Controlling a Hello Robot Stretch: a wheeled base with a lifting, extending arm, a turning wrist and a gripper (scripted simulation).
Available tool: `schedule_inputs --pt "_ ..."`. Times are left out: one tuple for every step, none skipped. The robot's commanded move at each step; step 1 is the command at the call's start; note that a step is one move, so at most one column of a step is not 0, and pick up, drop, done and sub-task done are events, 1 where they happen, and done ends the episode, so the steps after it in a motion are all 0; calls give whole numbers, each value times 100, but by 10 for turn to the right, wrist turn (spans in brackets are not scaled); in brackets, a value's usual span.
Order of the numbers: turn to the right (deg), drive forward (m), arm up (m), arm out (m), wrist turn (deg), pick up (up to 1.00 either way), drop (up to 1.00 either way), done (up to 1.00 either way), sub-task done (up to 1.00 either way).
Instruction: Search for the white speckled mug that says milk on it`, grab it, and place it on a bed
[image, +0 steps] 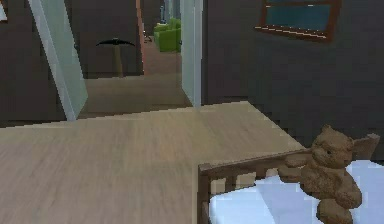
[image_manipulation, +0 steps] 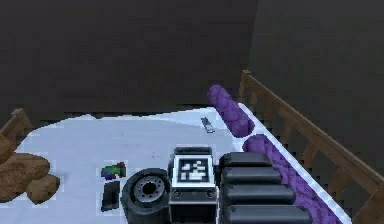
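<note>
The bed stood on the pale wood floor at the lower right of my forward view, a brown wooden frame around white bedding. In my arm side view its white sheet lay flat and wide, bounded along the right by a slatted wooden rail before the dark wall.

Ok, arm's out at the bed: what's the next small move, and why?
Probably lower the arm a little: the gripper shows against the bed and its white sheet, and a small dark thing lies at its end, so I cannot tell whether it holds anything.
</note>
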Motion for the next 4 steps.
schedule_inputs --pt "0 0 0 48 0 0 0 0 0" --pt "0 0 0 0 450 0 0 0 0" --pt "0 0 0 0 450 0 0 0 0" --pt "0 0 0 0 300 0 0 0 0"
